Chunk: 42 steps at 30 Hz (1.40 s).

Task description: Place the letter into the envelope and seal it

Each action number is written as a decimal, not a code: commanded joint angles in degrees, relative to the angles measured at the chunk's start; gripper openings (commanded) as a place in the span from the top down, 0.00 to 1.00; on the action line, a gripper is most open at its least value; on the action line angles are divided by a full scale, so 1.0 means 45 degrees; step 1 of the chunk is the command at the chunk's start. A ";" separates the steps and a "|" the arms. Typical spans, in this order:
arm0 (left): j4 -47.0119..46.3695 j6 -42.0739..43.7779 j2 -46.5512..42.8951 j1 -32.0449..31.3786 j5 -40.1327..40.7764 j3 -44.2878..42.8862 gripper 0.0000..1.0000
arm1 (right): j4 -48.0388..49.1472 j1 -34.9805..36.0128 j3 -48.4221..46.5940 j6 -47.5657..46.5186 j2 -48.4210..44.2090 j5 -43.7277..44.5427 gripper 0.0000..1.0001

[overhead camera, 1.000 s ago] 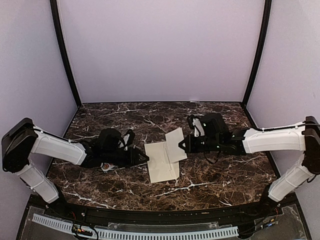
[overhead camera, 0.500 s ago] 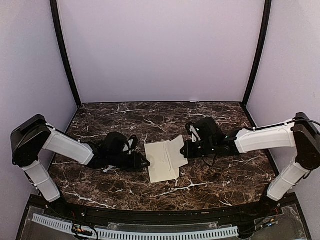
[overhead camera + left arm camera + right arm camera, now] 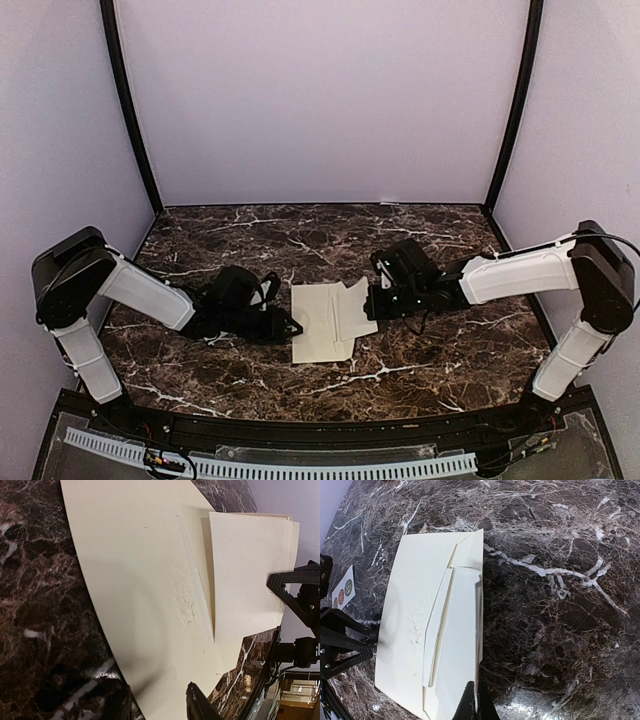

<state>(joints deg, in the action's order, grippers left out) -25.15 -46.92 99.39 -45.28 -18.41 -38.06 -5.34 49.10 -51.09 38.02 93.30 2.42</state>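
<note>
Cream-beige paper envelope [image 3: 320, 328] lies flat; left gripper [image 3: 292, 325] at 9 o'clock, jaws spread; right gripper [image 3: 367, 303] at 3 o'clock, jaws pressed together.

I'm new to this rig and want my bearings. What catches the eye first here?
A cream envelope lies at the middle of the dark marble table, flap open under the folded letter. The left gripper flanks its left edge, jaws apart; the right gripper pinches the letter from the right.
</note>
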 commanded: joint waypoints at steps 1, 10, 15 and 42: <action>0.0175 0.0034 0.0333 -0.0056 -0.0169 -0.0096 0.63 | 0.0010 -0.0072 -0.0476 0.0017 0.0267 0.0154 1.00; 0.0003 -0.0016 0.0471 -0.0056 -0.0355 -0.0058 0.65 | 0.0360 -0.0072 -0.0595 0.0155 0.0771 -0.0329 1.00; -0.0049 -0.0048 0.0476 -0.0056 -0.0448 -0.0038 0.66 | 0.0389 -0.0055 -0.0682 0.0225 0.1039 -0.0488 1.00; -0.0319 -0.0065 0.0840 -0.0056 -0.0699 -0.0214 0.70 | 0.0954 -0.0033 -0.1619 -0.0300 0.2597 -0.2291 1.00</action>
<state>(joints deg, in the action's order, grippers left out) -28.38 -47.35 101.67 -45.28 -21.04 -38.33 -3.27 49.10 -56.51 37.98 103.26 -5.54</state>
